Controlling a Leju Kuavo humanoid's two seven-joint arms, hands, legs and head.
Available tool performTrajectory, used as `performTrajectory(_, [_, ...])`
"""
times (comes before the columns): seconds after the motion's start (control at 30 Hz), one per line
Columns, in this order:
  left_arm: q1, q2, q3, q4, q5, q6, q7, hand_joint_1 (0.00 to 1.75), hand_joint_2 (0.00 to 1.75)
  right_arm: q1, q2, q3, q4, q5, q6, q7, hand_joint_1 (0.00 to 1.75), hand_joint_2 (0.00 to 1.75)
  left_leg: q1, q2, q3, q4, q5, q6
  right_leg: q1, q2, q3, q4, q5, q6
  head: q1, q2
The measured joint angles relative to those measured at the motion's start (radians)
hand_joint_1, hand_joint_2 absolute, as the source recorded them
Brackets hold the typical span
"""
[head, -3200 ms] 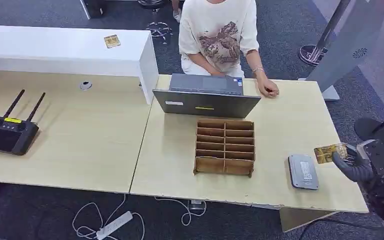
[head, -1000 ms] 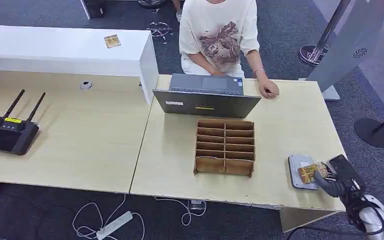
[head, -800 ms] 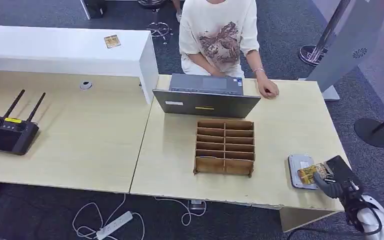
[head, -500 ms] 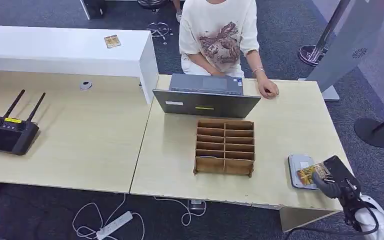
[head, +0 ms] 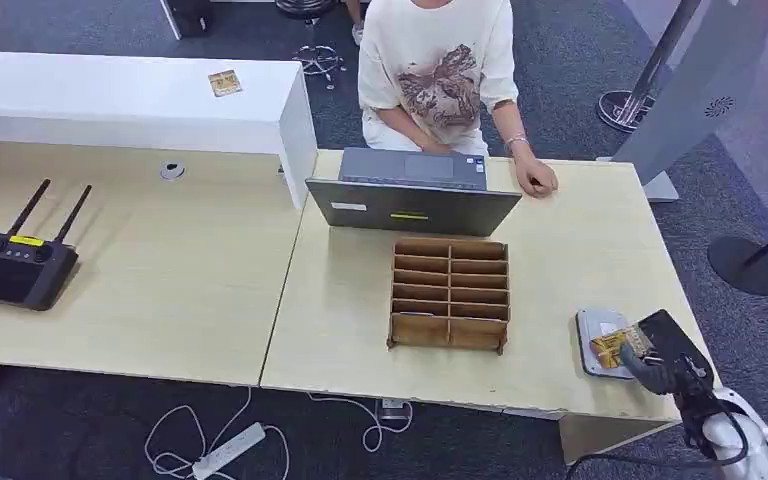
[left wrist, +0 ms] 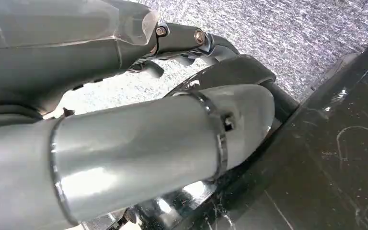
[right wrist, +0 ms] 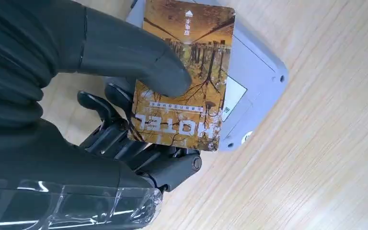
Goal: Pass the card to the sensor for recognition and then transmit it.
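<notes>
Right hand (head: pixel 657 362) at the near right corner of the pale wooden surface (head: pixel 580 230): my thick grey thumb pressed the golden-brown rectangular hotel card (right wrist: pixel 184 72) against my darker fingers (right wrist: pixel 105 108), so the card was pinched between them. I held the card directly over the flat grey rounded sensor pad (head: pixel 600 340), which lay on the surface; from the wrist view the card covered most of the pad, and I could not tell whether the two touched. My left hand (left wrist: pixel 182 48) hung over grey carpet, its fingers extended, and I could not tell whether they were pressed together. Brown cardboard divider tray (head: pixel 450 293) stood mid-surface, well apart from the pad. Behind it sat a grey open laptop (head: pixel 412 190), with a seated person in a white printed shirt (head: pixel 438 70) at the far edge.
</notes>
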Motion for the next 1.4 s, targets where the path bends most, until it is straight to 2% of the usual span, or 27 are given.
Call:
performTrajectory(0.2, [0.0,0.0,0.0,0.0,0.0,0.0,0.0,0.0,0.0,0.007,0.006,-0.006,-0.018,-0.043,0.015,-0.012,1.75,1.75,0.0,0.0,0.0,0.0,0.0,0.0,0.0,0.0,0.0,0.0,0.0,0.0,0.0,0.0])
performTrajectory(0.47, [0.0,0.0,0.0,0.0,0.0,0.001,0.0,0.0,0.0,0.027,0.008,-0.058,-0.085,-0.125,0.037,-0.029,1.75,1.75,0.0,0.0,0.0,0.0,0.0,0.0,0.0,0.0,-0.001,0.0,0.0,0.0,0.0,0.0])
performTrajectory(0.7, [0.0,0.0,0.0,0.0,0.0,0.005,-0.001,0.0,0.0,0.025,0.008,-0.092,-0.134,-0.147,0.016,-0.052,1.75,1.75,0.0,0.0,0.0,0.0,0.0,0.0,0.0,0.0,0.0,0.0,0.0,0.0,0.0,0.0])
performTrajectory(0.87, [0.0,0.0,0.0,0.0,0.0,0.006,-0.003,0.0,0.0,0.021,0.01,-0.113,-0.177,-0.167,-0.01,-0.113,1.75,1.75,0.0,0.0,-0.001,0.0,0.0,0.0,0.0,0.0,0.0,0.0,0.0,0.0,0.0,0.0])
performTrajectory(1.0, [0.0,0.0,0.0,0.0,-0.001,0.008,-0.003,0.0,0.0,0.016,0.019,-0.116,-0.228,-0.167,-0.028,-0.131,1.75,1.75,0.0,0.0,-0.001,0.0,0.0,0.0,0.0,-0.001,0.0,0.0,0.0,0.0,0.0,0.0])
performTrajectory(1.1, [0.0,0.0,0.0,0.0,-0.003,0.008,-0.006,0.0,0.0,0.012,0.029,-0.116,-0.261,-0.14,-0.06,-0.154,1.75,1.75,0.0,-0.001,-0.001,0.0,0.0,0.0,0.0,-0.001,0.0,0.001,0.0,0.0,0.0,0.0])
performTrajectory(1.17, [0.001,-0.001,0.0,0.0,-0.003,0.009,-0.006,0.0,0.0,0.005,0.039,-0.113,-0.287,-0.085,-0.115,-0.164,1.75,1.75,0.0,0.0,-0.001,0.0,0.0,0.0,0.0,0.0,-0.001,0.001,0.0,0.0,0.0,0.0])
performTrajectory(1.3, [0.001,-0.002,0.0,0.0,-0.005,0.012,-0.006,0.0,0.0,-0.048,0.057,-0.077,-0.309,0.06,-0.251,-0.135,1.75,1.75,0.0,0.0,-0.001,0.0,0.0,0.0,0.0,0.0,-0.001,0.001,0.0,0.0,0.0,0.0])
performTrajectory(1.4, [0.001,-0.002,0.0,0.0,-0.008,0.01,-0.006,0.0,0.0,-0.095,0.064,-0.047,-0.31,0.12,-0.299,-0.131,1.75,1.75,0.0,0.0,-0.001,0.0,0.001,0.0,0.0,-0.001,-0.001,0.002,0.0,0.0,0.0,0.0])
